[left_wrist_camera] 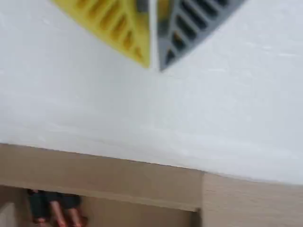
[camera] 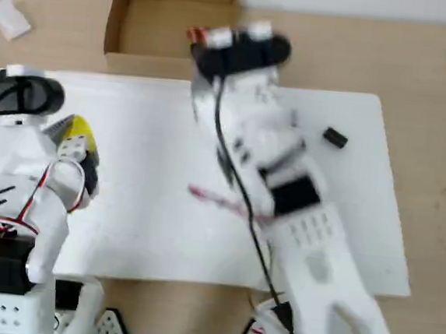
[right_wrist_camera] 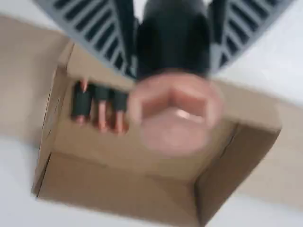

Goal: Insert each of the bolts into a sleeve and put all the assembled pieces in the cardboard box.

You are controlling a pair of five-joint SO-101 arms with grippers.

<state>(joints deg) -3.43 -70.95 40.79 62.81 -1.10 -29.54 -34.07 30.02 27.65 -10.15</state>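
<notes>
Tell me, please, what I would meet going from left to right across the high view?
left arm → cardboard box → black sleeve lying loose on the white mat. I leave out the right arm, since it stretches across both the box and the sleeve.

A black sleeve [right_wrist_camera: 173, 42] with a copper bolt [right_wrist_camera: 174, 113] in it sits between the right jaws, above the open cardboard box [right_wrist_camera: 142, 198], where three assembled pieces [right_wrist_camera: 99, 106] lie side by side. A loose sleeve [camera: 335, 137] lies well apart.
</notes>
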